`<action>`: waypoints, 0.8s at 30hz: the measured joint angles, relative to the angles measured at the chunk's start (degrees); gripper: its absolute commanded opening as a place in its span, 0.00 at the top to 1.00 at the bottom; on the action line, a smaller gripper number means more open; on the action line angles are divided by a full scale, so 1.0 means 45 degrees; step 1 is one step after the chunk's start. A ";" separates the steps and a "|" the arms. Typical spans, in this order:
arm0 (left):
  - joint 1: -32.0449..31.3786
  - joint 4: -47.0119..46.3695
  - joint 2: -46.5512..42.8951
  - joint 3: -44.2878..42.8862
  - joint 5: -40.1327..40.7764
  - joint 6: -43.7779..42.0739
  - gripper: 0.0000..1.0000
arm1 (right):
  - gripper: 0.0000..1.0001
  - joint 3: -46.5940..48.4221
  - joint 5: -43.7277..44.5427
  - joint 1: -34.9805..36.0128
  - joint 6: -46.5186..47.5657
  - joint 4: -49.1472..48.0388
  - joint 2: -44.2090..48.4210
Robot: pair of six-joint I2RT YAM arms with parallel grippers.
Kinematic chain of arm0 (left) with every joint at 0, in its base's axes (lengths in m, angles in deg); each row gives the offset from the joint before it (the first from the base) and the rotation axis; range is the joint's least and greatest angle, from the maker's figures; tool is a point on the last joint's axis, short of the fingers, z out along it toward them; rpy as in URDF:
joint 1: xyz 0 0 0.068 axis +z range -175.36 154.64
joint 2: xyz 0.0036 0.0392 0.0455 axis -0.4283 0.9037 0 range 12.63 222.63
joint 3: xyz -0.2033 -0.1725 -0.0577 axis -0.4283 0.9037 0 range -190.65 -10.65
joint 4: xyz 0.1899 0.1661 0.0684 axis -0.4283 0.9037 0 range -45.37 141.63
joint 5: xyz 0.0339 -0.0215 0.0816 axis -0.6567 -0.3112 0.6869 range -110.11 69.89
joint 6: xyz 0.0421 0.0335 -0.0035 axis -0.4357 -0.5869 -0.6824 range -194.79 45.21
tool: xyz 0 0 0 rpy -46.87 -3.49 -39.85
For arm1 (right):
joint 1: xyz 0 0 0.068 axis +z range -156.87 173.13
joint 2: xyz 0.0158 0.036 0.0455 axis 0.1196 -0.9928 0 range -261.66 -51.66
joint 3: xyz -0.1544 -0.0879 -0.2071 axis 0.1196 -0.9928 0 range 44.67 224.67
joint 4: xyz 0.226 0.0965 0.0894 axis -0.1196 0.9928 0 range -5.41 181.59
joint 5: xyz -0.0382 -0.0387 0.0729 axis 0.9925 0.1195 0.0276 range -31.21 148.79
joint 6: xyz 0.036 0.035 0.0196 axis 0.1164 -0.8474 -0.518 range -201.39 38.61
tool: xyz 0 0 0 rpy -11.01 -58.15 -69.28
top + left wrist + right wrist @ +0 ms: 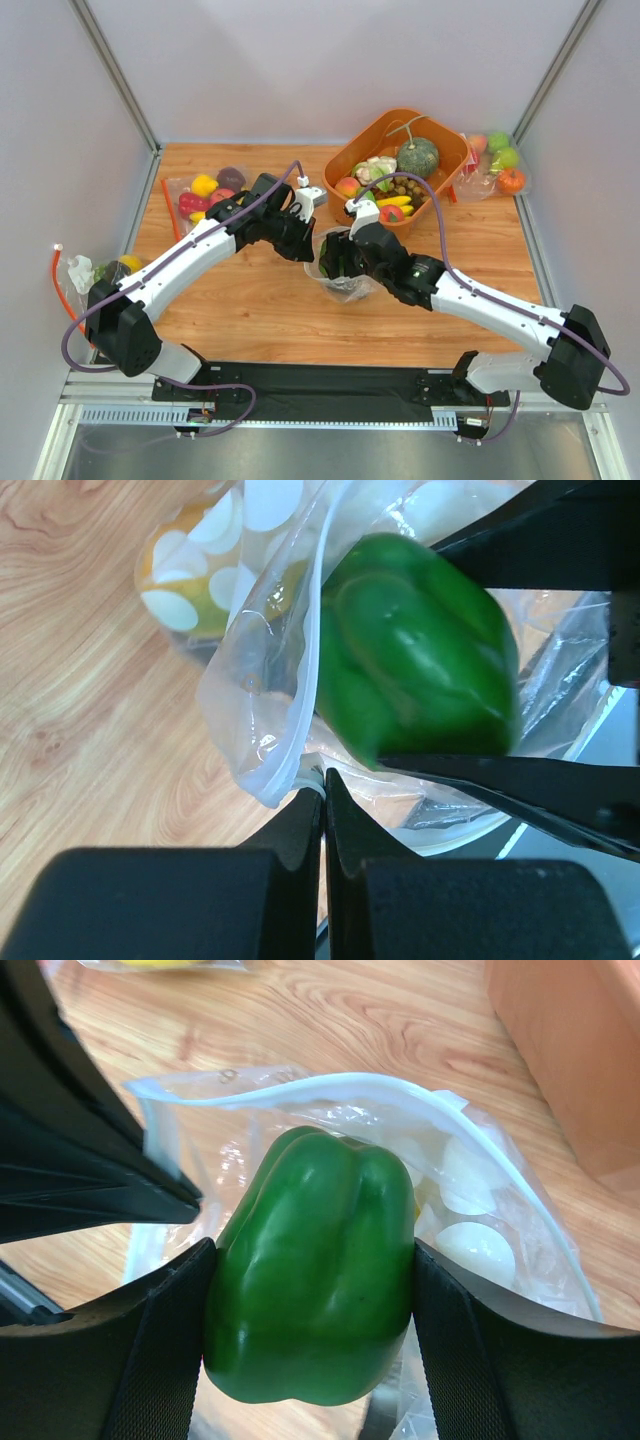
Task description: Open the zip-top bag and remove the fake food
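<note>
The green bell pepper (310, 1290) is glossy and rounded, and the right gripper (312, 1260) clamps only its flanks. It could squirt free and fall back into the zip-top bag (470, 1210) or roll across the table (250, 300). The left gripper (322, 792) is clenched on a thin fold of the bag's lip; if that film slips, the bag would likely lift with the pepper. The pepper sits at the open mouth of the bag, mid-table. Inside lies a yellow-orange mango (175, 565). The orange basket (360, 140), at the back of the table, holds a pumpkin (418, 157), bananas (395, 200) and other pieces.
</note>
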 measured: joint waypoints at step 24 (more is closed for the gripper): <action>0.0053 0.0078 0.0000 0.0000 0.0466 -0.0005 1.00 | 0.69 -0.1438 -0.4794 -0.1452 -0.2375 -0.4104 0.1855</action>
